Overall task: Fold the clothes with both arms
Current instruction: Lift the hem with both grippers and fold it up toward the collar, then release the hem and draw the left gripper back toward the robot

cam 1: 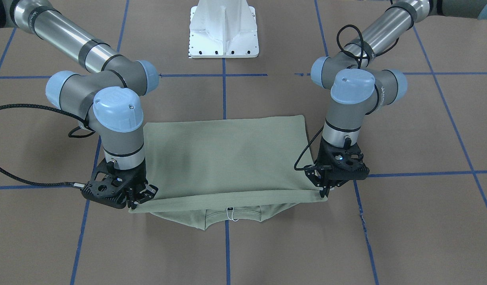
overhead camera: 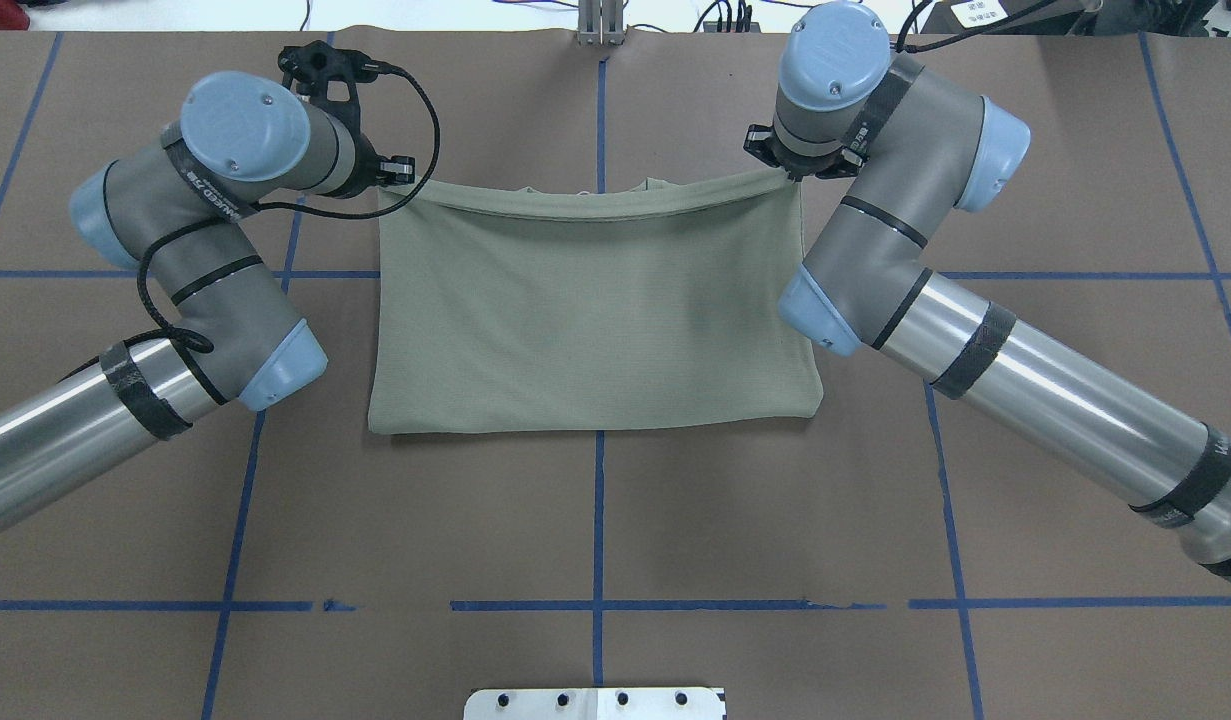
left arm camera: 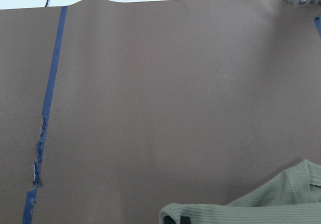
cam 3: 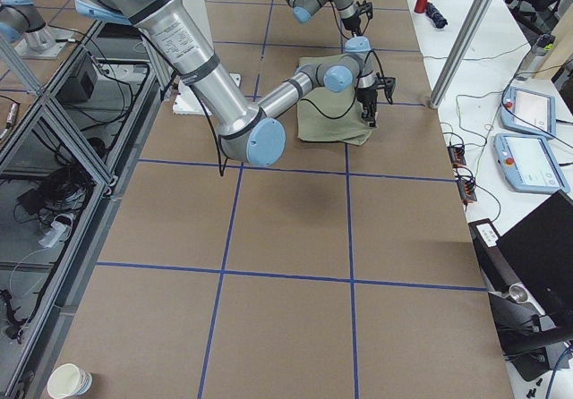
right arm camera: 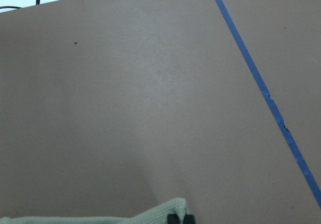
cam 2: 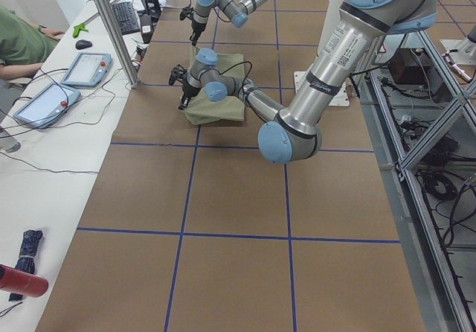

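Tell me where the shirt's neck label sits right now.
In the front-facing view the neck label sits low at centre, peeking from under the folded shirt, over the blue tape line, midway between the left gripper and right gripper.

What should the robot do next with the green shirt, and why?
Probably lower both corners onto the table and let go. The left pincer and right pincer each pinch a corner of the shirt, and the folded-over edge stretches straight between them, almost reaching the collar.
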Controlling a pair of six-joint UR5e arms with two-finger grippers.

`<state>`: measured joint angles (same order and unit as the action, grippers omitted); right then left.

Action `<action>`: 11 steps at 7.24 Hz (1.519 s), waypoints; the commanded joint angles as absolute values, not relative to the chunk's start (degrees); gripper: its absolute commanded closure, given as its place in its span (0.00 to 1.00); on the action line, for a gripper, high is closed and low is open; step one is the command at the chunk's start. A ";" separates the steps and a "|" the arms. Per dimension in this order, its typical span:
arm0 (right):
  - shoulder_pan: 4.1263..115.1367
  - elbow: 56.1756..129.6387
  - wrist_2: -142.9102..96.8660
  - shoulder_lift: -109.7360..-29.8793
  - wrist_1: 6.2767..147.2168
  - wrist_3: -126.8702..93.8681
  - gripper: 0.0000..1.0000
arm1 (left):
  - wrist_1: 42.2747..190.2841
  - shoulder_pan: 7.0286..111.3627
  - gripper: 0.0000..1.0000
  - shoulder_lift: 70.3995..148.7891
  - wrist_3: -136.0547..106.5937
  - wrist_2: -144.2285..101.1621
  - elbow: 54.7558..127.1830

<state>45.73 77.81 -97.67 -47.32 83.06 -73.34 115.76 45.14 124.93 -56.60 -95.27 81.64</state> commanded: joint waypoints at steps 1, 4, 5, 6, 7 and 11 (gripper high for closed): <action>44.65 76.91 -97.56 -47.37 82.97 -72.78 0.11 | 115.84 44.91 0.77 125.59 -55.73 -95.36 79.98; 44.82 79.00 -101.22 -47.46 82.71 -68.24 0.00 | 115.67 44.83 0.00 124.55 -50.01 -95.98 83.65; 45.52 81.19 -103.95 -48.68 82.71 -66.20 0.00 | 116.01 43.87 0.00 121.32 -50.10 -96.06 88.20; 45.53 84.52 -104.24 -50.34 82.62 -66.01 0.00 | 116.54 40.55 0.00 116.59 -52.27 -95.98 93.29; 45.53 87.33 -104.50 -51.49 82.79 -66.09 0.00 | 119.33 38.60 0.00 112.28 -54.30 -96.06 96.73; 45.53 88.68 -104.59 -52.21 82.62 -66.18 0.00 | 134.90 29.55 0.36 102.31 -71.14 -95.27 99.05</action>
<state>45.52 88.29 -104.58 -52.12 82.63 -66.13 132.36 32.13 104.21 -65.00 -95.49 98.39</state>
